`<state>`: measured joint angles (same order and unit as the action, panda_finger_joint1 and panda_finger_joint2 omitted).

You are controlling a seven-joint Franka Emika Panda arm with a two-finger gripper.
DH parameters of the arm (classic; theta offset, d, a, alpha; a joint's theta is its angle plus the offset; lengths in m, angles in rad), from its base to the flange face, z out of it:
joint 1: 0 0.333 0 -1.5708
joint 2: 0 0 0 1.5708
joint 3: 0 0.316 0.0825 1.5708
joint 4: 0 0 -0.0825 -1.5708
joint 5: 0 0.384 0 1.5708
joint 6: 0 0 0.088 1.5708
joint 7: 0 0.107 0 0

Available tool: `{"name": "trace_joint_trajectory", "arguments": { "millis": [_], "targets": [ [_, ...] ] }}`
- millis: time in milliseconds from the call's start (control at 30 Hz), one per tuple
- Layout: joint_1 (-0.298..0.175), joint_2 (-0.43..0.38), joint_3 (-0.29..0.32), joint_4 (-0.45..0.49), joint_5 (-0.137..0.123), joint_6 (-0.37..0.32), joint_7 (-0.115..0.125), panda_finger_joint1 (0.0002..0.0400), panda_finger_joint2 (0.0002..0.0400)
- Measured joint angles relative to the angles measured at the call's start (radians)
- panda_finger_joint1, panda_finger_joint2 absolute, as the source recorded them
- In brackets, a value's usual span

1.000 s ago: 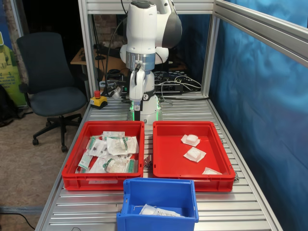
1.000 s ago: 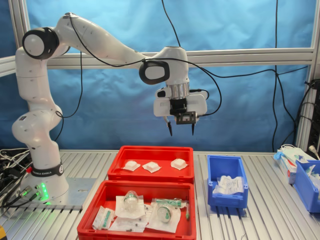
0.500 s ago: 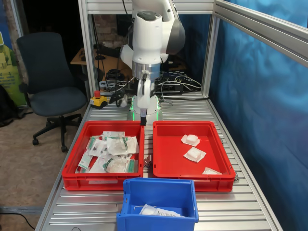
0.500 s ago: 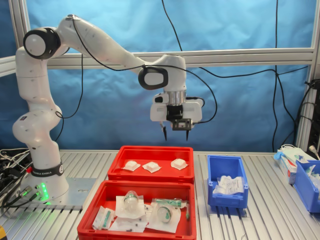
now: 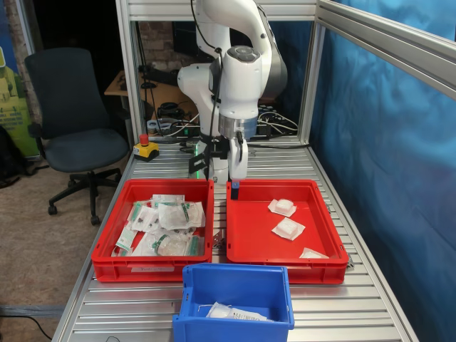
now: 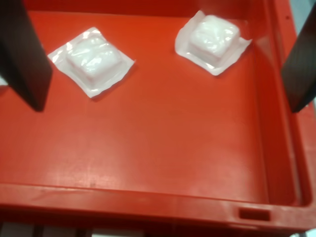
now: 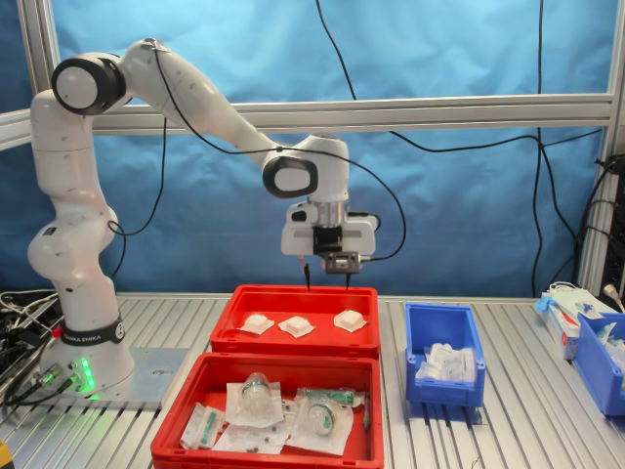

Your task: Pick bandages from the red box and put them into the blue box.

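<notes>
Blue curtains and aluminium framing close in a ribbed metal table (image 5: 370,313) that carries every bin. Judging by what lies where, the job is partly done: the blue box (image 5: 239,274), well away from the jaws at the table's near edge in the first exterior view, already holds some clear-wrapped packets (image 5: 235,312), though I cannot tell how many. Three bandages (image 7: 297,326) remain in the red box (image 5: 256,249), so at least three picks look to be left. The gripper (image 7: 327,276) hangs well above the red box's rear part with its jaws spread wide and nothing between them. In the wrist view two bandages lie below and ahead of the jaws, flat and apart; the third is out of that view. Beside the jaws sits the twin red tray (image 5: 107,246), heaped with green-printed packets (image 5: 167,221).
</notes>
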<state>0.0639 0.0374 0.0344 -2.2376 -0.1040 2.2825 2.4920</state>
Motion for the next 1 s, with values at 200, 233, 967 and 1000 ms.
{"name": "trace_joint_trajectory", "arguments": {
  "millis": [200,233,967,1000],
  "targets": [
    [0.016,0.0,0.003,-0.094,0.0,0.084,0.0,0.04,0.04],
    [0.019,0.001,0.003,-0.114,0.0,0.098,0.0,0.04,0.04],
    [0.096,0.1,0.007,-0.188,0.0,0.27,0.0,0.04,0.04],
    [0.098,0.105,0.007,-0.188,0.0,0.275,0.0,0.04,0.04]
  ]
}}
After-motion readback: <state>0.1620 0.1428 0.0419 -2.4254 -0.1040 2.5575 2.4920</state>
